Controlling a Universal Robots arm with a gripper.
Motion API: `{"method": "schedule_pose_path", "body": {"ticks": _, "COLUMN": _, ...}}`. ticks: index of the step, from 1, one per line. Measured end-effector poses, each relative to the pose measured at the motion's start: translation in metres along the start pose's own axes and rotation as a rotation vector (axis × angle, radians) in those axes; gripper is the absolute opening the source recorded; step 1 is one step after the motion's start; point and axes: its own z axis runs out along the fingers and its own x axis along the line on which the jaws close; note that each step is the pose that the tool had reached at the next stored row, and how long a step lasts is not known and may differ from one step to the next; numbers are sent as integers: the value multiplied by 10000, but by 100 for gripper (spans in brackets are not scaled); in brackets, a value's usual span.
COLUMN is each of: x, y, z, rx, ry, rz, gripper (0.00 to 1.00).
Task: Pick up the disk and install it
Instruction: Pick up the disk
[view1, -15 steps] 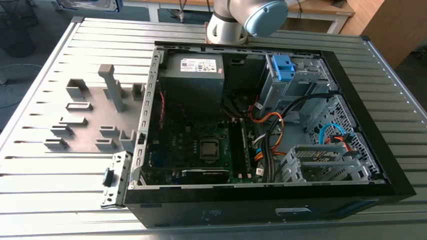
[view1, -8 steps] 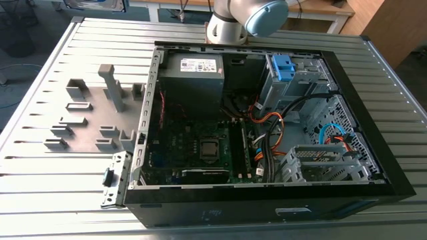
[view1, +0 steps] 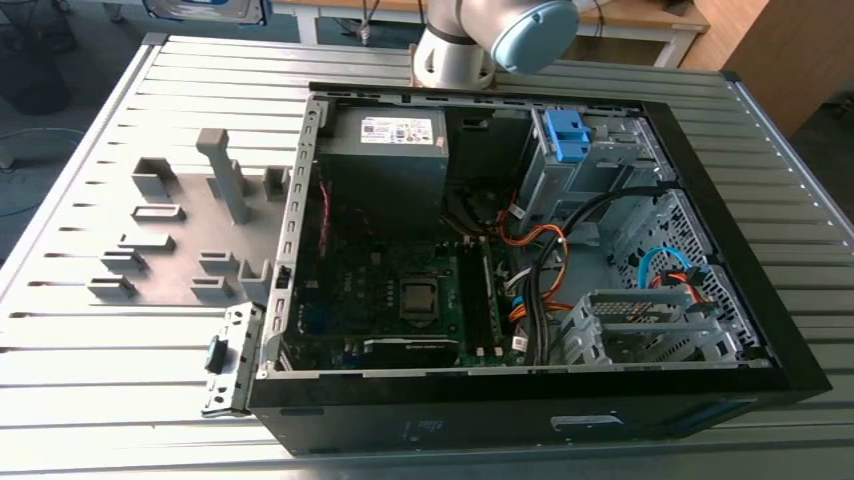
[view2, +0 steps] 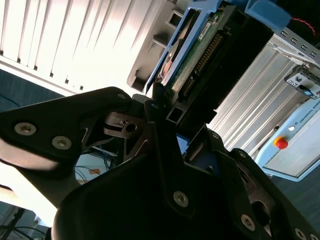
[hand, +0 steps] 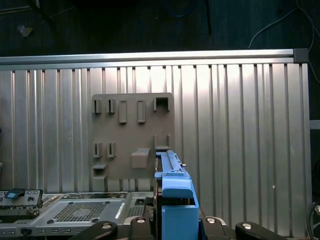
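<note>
Now, end effector (view2: 165, 102): clamped on the disk (view2: 197, 45), gripping one end of it.
Disk: held on edge in the air, clear of the ribbed bench (hand: 240, 125).
Second wrist view: the disk's green circuit-board face, with the fingers closed against it.
First wrist view: the disk's narrow blue-framed edge (hand: 175, 192), with the grey holder plate (hand: 131, 135) lying on the bench beyond.
Exterior view: open computer case (view1: 534, 240) on the bench, with a blue clip (view1: 566, 135) in its drive cage.
Hard to make out: where the fingertips meet the frame.
</note>
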Motion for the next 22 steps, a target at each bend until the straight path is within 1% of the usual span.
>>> {"method": "schedule_pose_path", "body": {"ticks": 7, "x": -5, "y": -117, "z": 0, "rx": -1, "ry": 0, "rz": -1, "gripper": 36}}
{"method": "schedule_pose_path", "body": {"ticks": 22, "x": -14, "y": -336, "z": -1, "rx": -1, "ry": 0, "rz": 0, "gripper": 36}}
